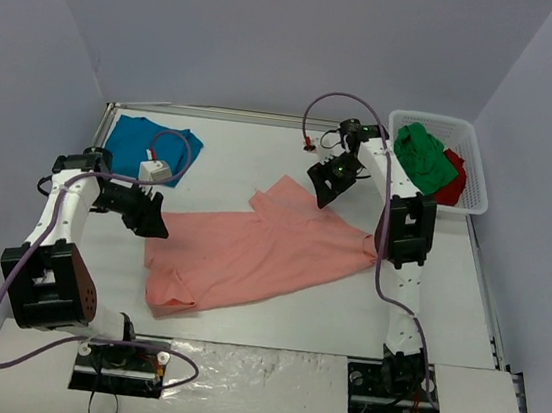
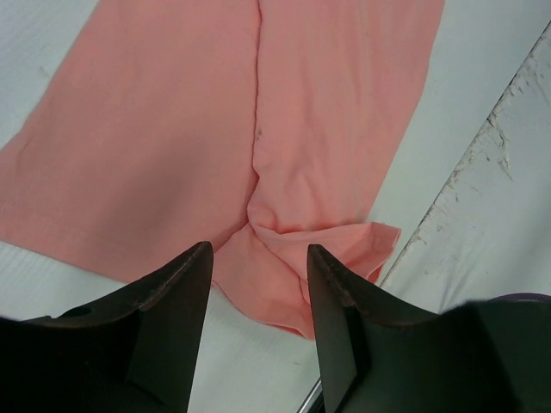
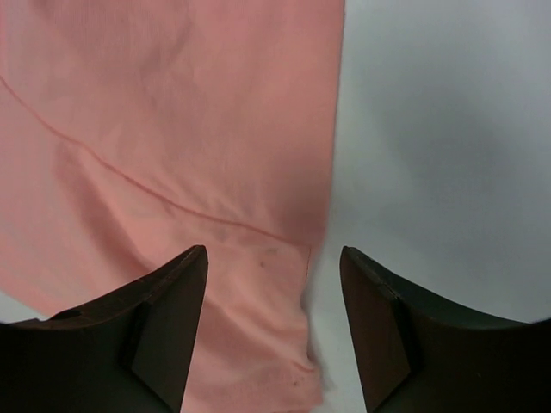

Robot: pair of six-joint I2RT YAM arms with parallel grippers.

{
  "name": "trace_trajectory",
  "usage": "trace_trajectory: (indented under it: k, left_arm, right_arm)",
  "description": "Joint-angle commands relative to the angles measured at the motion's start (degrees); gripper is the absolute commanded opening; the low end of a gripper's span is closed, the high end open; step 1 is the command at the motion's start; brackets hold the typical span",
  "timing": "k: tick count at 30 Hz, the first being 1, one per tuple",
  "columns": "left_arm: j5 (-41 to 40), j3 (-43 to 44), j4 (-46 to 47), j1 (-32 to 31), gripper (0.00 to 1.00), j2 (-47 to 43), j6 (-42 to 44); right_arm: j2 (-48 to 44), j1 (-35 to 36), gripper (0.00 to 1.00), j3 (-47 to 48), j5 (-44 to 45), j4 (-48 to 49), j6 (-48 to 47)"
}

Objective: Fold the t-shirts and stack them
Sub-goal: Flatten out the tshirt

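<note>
A salmon-pink t-shirt (image 1: 256, 249) lies spread flat across the middle of the table. My left gripper (image 1: 156, 226) hovers at the shirt's left edge, open and holding nothing. In the left wrist view a crumpled sleeve of the pink t-shirt (image 2: 293, 258) lies below the left gripper (image 2: 258, 275). My right gripper (image 1: 324, 192) hangs open over the shirt's far upper corner. In the right wrist view the pink t-shirt (image 3: 172, 155) ends in a hem running between the right gripper (image 3: 274, 271) fingers. A teal-blue t-shirt (image 1: 148, 142) lies at the back left.
A white mesh basket (image 1: 478, 161) stands at the back right with a green t-shirt (image 1: 425, 154) and a red one (image 1: 452, 186) inside. Grey walls close in the table on three sides. A raised metal rim (image 1: 483, 282) runs along the right side.
</note>
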Motion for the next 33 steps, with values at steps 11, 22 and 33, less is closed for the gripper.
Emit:
trace_trajectory:
  k: [11,22,33]
  left_arm:
    - [-1.1,-2.2,5.6,1.8,0.45,-2.2,-5.6]
    - [-2.8,-4.5,8.4,2.2,0.4,-5.6,-6.7]
    - [-2.8,-5.3,9.4,2.3,0.4,-6.5,-6.8]
  right_arm:
    - [7.4,5.2,0.6,10.3,0.0,0.2,4.9]
    - [12.4,6.7,0.59,13.6,4.5,4.7,9.4]
    - [12.5,9.5,0.05,7.7,7.7,6.3,9.2]
